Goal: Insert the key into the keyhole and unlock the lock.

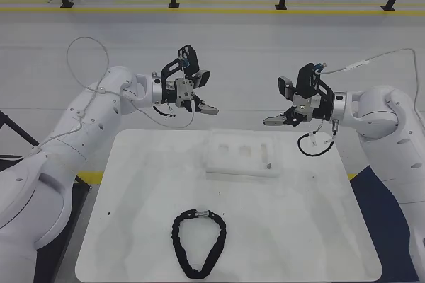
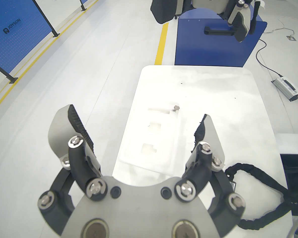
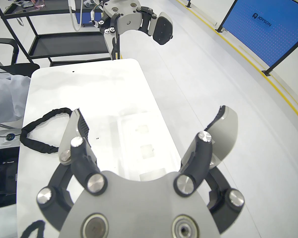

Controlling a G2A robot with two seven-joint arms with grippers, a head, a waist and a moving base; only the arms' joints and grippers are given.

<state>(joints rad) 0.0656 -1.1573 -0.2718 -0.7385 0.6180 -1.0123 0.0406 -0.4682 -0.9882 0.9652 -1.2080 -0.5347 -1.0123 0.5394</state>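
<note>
Your left end effector point(image 1: 205, 92) hangs wide open, empty, past white desk's point(image 1: 142, 212) far edge. Black fabric-sleeved chain lock point(image 1: 198, 240) lies near front. Small metal key point(image 1: 268, 167) rests at right end of white foam tray point(image 1: 234, 164). Right end effector point(image 1: 278, 103) opposite, likewise wide, empty.

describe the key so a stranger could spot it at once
On the white table, find the white tray toward the far edge. At its end nearer the right arm sits the key, a tiny dark speck, unlike the big black chain lock looped in front.
</note>
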